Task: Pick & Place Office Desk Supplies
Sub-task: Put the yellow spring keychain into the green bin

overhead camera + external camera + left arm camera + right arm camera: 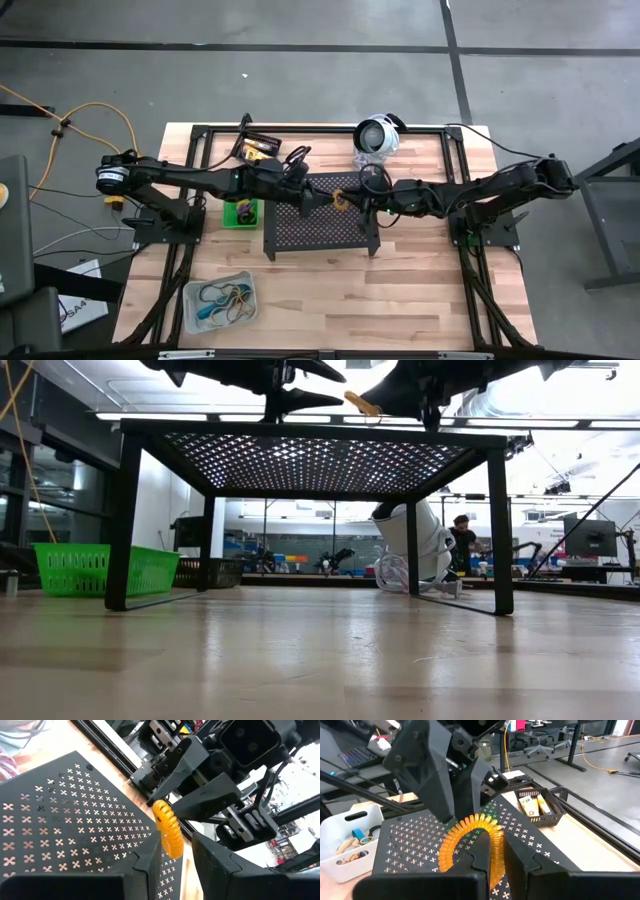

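An orange spiral coil loop (470,827) hangs in the air above the black perforated stand (315,225). My right gripper (497,852) is shut on it. My left gripper (176,852) comes from the table's left and is open, its fingers standing on either side of the coil's free part (170,837). The green bin (240,212) stands left of the stand. The black bin (262,148) with yellow tubes stands at the far left, and the clear bin (220,303) with rubber bands at the near left. My right gripper pinches one end of the orange coil (496,840) between its two fingers, coming nearly level from the table's right. The coil arches out ahead of the fingers, lifted clear of the stand's top. Whether my left gripper's fingers touch the coil, I cannot tell.
A round white-and-silver device (378,137) with a cable sits on the table behind the stand's far right corner. Black frame rails (200,180) run along the table's left and right sides. Bare wood lies in front of the stand.
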Tool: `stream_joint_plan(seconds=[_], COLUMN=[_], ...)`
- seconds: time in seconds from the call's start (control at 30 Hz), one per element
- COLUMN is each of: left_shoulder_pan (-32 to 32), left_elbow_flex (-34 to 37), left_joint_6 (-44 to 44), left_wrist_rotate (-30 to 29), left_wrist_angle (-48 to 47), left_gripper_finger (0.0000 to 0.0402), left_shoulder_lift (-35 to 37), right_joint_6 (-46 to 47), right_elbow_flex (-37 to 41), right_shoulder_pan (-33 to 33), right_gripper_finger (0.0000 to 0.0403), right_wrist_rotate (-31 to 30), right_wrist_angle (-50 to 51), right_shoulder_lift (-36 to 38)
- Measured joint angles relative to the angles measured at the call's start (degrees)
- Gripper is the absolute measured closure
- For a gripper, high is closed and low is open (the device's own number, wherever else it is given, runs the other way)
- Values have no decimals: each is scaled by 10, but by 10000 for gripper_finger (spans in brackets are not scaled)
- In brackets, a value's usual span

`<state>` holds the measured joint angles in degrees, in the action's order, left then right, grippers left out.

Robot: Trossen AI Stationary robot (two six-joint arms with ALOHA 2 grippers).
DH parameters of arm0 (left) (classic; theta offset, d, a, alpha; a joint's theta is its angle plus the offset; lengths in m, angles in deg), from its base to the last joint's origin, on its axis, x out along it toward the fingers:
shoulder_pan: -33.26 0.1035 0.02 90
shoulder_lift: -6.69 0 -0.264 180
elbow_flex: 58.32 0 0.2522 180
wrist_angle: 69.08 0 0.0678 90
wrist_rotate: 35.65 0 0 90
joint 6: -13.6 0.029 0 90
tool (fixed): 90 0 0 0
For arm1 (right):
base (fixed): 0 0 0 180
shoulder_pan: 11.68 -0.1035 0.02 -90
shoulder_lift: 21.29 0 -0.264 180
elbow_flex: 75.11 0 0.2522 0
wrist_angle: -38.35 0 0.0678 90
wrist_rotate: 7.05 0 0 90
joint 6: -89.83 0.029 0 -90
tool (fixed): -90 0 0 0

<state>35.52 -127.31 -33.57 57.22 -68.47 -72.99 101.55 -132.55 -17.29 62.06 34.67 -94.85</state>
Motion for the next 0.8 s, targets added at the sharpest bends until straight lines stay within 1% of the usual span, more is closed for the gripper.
stream_joint_plan(seconds=[0.23,0.47,0.8], left_shoulder_pan=[1,7,20], left_elbow_flex=[0,0,0], left_joint_6=[9,26,26], left_wrist_rotate=[-15,-15,-15], left_wrist_angle=[1,34,37], left_gripper_finger=[298,298,298], left_shoulder_lift=[0,0,0], right_joint_6=[-5,-10,-24], right_elbow_flex=[0,0,0], right_shoulder_pan=[11,16,16], right_gripper_finger=[377,377,377], right_wrist_rotate=[0,-1,0], right_wrist_angle=[-16,-20,-46], right_shoulder_lift=[0,0,0])
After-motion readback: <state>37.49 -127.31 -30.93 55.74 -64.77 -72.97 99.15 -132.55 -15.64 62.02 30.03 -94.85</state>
